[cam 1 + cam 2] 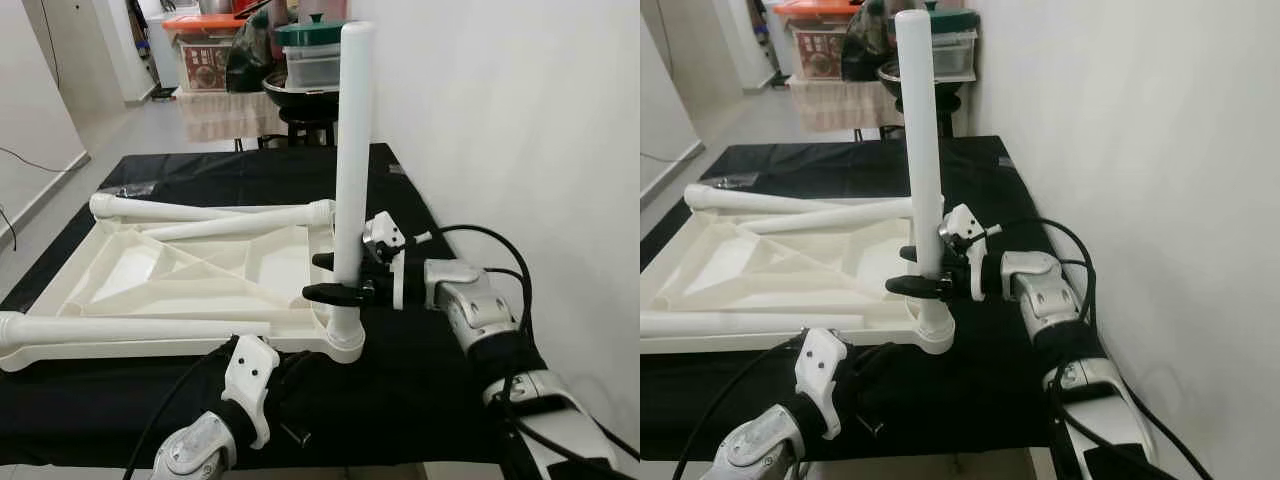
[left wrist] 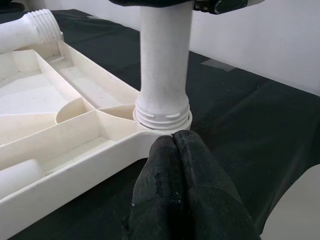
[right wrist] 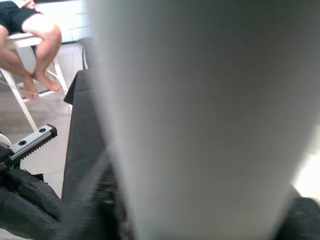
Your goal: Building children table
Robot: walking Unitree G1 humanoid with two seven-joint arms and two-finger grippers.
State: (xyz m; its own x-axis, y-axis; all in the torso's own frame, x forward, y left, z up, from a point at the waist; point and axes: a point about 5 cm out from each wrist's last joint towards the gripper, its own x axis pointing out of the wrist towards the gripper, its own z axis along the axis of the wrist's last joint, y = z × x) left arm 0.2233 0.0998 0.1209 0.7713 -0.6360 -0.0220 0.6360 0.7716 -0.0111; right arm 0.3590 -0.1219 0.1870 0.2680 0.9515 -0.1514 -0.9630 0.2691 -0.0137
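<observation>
Black cloth [image 1: 420, 390], white wall [image 1: 520, 110], stacked containers with green lid [image 1: 312, 52], seated person's legs [image 3: 30, 45]

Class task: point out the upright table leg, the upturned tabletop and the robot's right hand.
upright table leg [image 1: 353, 150], left eye view, mid-shaft.
upturned tabletop [image 1: 150, 345], left eye view, near rim.
right hand [image 1: 340, 277], left eye view, between fingertips.

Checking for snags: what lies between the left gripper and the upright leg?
Only the tabletop's corner socket, beside the left gripper under the upright leg, in the left wrist view.
</observation>
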